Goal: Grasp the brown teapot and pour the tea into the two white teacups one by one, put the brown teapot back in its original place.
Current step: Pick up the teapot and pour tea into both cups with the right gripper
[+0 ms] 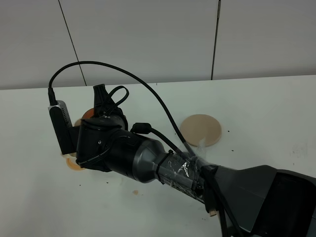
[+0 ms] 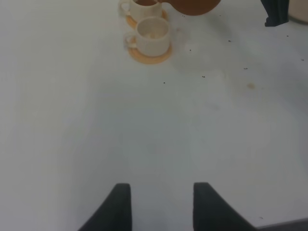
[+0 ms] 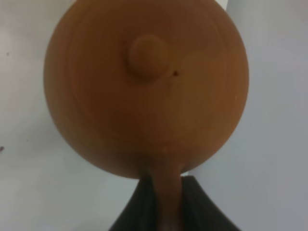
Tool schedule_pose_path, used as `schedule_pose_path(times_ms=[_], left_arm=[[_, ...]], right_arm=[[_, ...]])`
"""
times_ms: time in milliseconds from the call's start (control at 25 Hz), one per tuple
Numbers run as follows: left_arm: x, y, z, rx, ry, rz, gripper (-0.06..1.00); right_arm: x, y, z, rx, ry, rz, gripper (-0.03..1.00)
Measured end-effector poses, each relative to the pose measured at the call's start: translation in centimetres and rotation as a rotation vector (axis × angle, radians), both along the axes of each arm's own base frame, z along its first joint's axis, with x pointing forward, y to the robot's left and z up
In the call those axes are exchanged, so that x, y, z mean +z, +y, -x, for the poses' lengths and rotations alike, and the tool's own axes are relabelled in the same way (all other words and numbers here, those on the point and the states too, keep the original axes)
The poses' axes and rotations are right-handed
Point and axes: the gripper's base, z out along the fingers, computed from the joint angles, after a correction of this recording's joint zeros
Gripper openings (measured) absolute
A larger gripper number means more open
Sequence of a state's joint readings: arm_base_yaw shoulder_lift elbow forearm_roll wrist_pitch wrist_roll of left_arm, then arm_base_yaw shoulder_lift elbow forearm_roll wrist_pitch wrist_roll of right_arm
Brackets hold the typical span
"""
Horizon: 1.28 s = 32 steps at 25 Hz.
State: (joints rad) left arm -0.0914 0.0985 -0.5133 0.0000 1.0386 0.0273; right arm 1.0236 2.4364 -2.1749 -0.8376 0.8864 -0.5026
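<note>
The right jaws squeeze the handle of the round brown clay teapot (image 3: 144,86), holding it up by the two small white teacups (image 2: 153,34) to pour. The left jaws are open and empty.

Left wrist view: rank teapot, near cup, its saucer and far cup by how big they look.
1. teapot: cropped, yet its visible part is widest.
2. near saucer.
3. near cup.
far cup: cropped and farther; looks about like the near cup, so unranked.
</note>
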Motion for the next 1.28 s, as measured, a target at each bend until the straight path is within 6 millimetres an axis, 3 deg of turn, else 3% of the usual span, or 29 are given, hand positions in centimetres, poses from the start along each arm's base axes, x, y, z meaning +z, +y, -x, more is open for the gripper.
schedule_pose_path(times_ms=[200,480,1280], left_arm=[[0.0,0.0,0.0,0.000,0.000,0.000,0.37],[0.0,0.0,0.0,0.000,0.000,0.000,0.37],[0.0,0.0,0.0,-0.001,-0.001,-0.002,0.37]], right_arm=[[-0.1,0.2,0.2,0.005,-0.003,0.002,0.09],[-2.0,0.3,0.1,-0.001,0.004,0.050,0.09],[-1.6,0.9,0.7,0.058,-0.067,0.110,0.09]])
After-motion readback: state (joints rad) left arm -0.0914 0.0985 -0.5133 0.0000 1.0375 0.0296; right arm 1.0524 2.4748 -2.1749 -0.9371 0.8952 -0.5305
